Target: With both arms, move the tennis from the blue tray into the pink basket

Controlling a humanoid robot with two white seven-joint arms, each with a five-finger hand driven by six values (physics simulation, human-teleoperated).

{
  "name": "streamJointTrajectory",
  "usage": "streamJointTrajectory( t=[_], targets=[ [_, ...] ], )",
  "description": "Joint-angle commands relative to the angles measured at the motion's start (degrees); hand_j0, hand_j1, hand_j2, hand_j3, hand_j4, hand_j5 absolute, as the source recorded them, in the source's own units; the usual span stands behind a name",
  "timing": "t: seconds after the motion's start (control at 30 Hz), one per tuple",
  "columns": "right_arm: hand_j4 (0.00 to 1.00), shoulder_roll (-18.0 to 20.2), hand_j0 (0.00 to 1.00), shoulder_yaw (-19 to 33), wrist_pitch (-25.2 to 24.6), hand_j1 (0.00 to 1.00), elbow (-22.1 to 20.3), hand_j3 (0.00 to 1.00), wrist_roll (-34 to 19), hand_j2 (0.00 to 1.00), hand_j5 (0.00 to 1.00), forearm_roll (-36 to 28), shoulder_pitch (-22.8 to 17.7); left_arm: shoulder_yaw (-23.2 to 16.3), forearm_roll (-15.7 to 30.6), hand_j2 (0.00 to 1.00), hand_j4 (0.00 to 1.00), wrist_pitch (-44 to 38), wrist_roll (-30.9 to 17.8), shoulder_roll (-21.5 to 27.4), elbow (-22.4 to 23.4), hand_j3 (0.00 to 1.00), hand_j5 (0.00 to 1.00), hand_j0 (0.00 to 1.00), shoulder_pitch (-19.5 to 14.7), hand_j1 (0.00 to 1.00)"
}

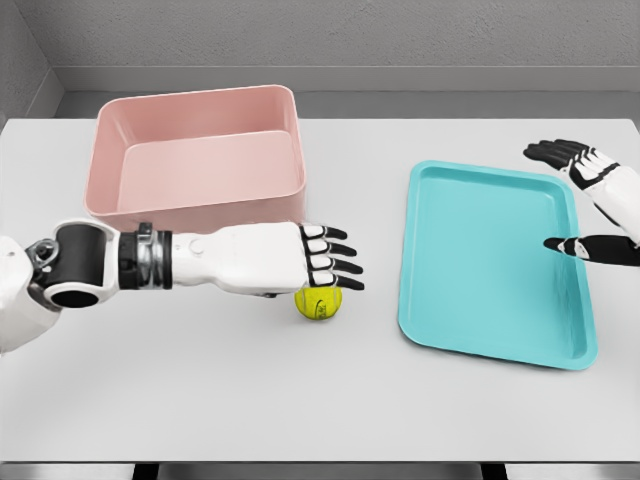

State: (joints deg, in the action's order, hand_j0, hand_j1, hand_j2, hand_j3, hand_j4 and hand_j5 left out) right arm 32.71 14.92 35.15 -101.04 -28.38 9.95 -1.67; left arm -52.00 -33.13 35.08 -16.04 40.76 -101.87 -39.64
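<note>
We see the tennis ball (319,302), yellow-green with a dark mark on its side, lying on the bare counter (200,390) between the two containers, outside both of them. It sits just in front of the pink basket (195,160) and a little to the left of the blue tray (495,265), apart from the tray's near-left corner. The left robot hand (325,258) reaches in from the left with its arm stretched level across the counter; its dark-tipped fingers are extended and flat, released, grasping nothing, and the ball shows just under their tips, though we cannot tell whether they touch it. The basket is a deep pink tub with rounded corners, standing toward the far left of the counter, and we see only its smooth floor inside. The tray is a shallow turquoise rectangle with a raised rim, set at a slight angle on the right. The right robot hand (585,205) is at the tray's right edge, fingers spread and open, its thumb pointing in over the rim. The counter is a plain pale grey surface with a darker front edge, and behind it we make out grey walls that meet in a corner at the upper left.
</note>
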Motion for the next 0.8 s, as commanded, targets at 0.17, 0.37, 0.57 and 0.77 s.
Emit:
streamJointTrajectory(
  t=[0.17, 0.37, 0.57, 0.77],
  targets=[
    [1.00, -1.95, 1.00, 0.28, -0.15, 1.00, 0.14, 1.00, -0.01, 1.00, 1.00, -1.34, 0.44, -2.23, 5.09, 1.00, 1.00, -0.08, -0.04, -1.38, 2.64, 1.00, 1.00, 1.00, -0.44, 1.00],
    [1.00, -1.86, 1.00, 0.28, -0.15, 1.00, 0.23, 1.00, -0.10, 1.00, 1.00, -1.25, 0.44, -3.46, 6.33, 1.00, 1.00, -0.08, -0.04, -1.38, 6.42, 1.00, 1.00, 1.00, -1.41, 1.00],
    [1.00, -1.78, 1.00, 0.28, -0.15, 1.00, 0.23, 1.00, -0.10, 1.00, 1.00, -1.25, 0.44, -4.33, 6.94, 1.00, 1.00, -0.08, -0.04, -1.65, 7.56, 1.00, 1.00, 1.00, -1.58, 1.00],
    [1.00, -1.69, 1.00, 0.28, -0.15, 1.00, 0.23, 1.00, -0.10, 1.00, 1.00, -1.25, 0.35, -5.48, 6.85, 1.00, 1.00, -0.08, -0.04, -2.70, 10.02, 1.00, 1.00, 1.00, -2.02, 1.00]
  ],
)
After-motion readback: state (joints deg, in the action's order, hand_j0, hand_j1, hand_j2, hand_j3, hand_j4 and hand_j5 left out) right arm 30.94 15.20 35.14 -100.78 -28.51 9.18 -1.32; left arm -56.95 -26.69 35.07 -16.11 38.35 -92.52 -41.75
